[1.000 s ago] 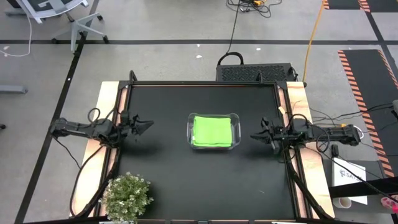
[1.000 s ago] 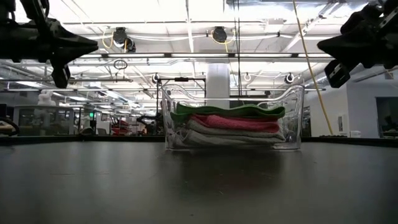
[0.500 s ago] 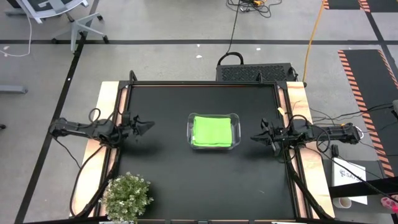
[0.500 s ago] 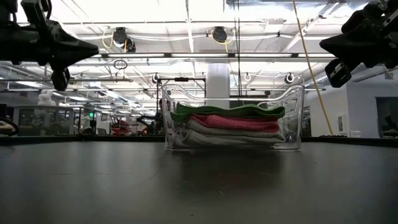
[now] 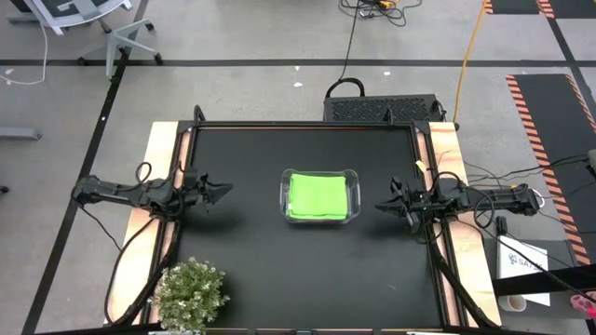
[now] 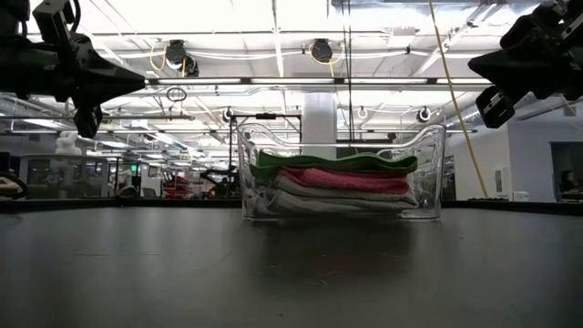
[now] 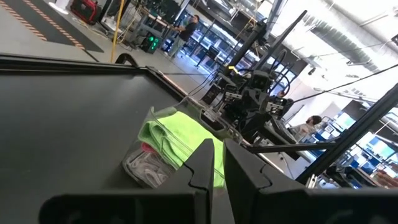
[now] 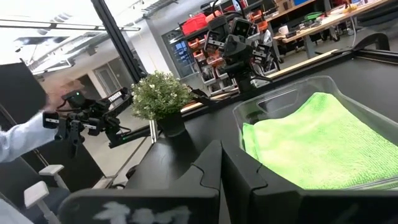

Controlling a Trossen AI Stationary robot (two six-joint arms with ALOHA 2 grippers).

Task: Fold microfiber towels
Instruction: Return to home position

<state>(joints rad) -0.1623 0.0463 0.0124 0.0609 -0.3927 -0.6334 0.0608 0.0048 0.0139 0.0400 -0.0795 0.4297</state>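
A clear plastic bin (image 5: 319, 173) stands mid-table with the folded microfiber towels stacked inside it. The lime green towel (image 5: 318, 196) lies on top. In the low view a pink towel (image 6: 346, 179) shows under it, resting on grey ones (image 6: 328, 199). My left gripper (image 5: 225, 189) hovers level at the table's left side and points at the bin. Its fingers are together but for a thin slit (image 7: 217, 148), and they hold nothing. My right gripper (image 5: 380, 205) hovers level at the right side, also pointing at the bin, shut and empty (image 8: 221, 152).
A small bushy plant (image 5: 189, 296) stands at the near left corner of the table. Wooden strips (image 5: 160, 158) line the table's left and right edges. A person's sleeve (image 8: 18, 140) shows beyond the table in the right wrist view. Bare black tabletop (image 5: 307, 270) surrounds the bin.
My left gripper has tipped a little. Its fingertips have dipped slightly. The bin, the towels and my right gripper have kept still.
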